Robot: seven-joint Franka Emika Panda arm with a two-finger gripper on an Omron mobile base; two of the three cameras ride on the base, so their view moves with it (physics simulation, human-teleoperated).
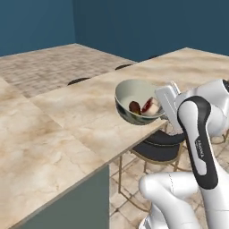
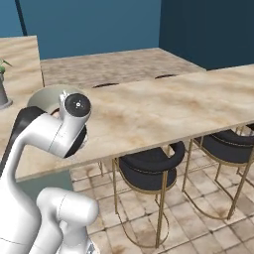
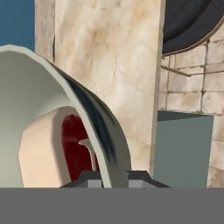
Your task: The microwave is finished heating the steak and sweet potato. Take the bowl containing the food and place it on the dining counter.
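gripper [image 3: 114, 175]: jaws closed on the rim of the bowl, one dark tip each side of the wall, seen in hand view; in left base view the hand sits at the bowl's right rim
bowl [image 1: 134, 100]: held up, tilted, at the near edge of the dining counter, just over or at its lip; can't tell if the base touches the slab. Cream inside, dark greenish outside
bowl, right base view [image 2: 47, 96]: mostly hidden behind the arm's elbow joint, only the pale rim arc shows
sweet potato: dark brown lump low in the bowl, just left of the steak
steak: pale pinkish chunk with reddish side, touching or just beside the sweet potato, next to the gripper side
food, hand view: dark red patch and a pale block inside the bowl, too close to separate cleanly
dining counter [image 1: 67, 107]: long beige veined slab, runs from near left to far right
stool [image 2: 149, 168]: dark round seat, thin gold legs, tucked under the near counter edge, below the bowl
second stool [image 2: 228, 144]: further right, same side
far stools [image 1: 79, 81]: dark seat tops peeking over the far edge
grey-green panel [image 1: 76, 201]: under the counter, near left
vase [image 2: 4, 92]: grey, far left on the counter, cut by the frame
floor [image 2: 208, 233]: beige tile
in the way: robot's own elbow blocks the bowl in right base view; stool back sits close under the bowl
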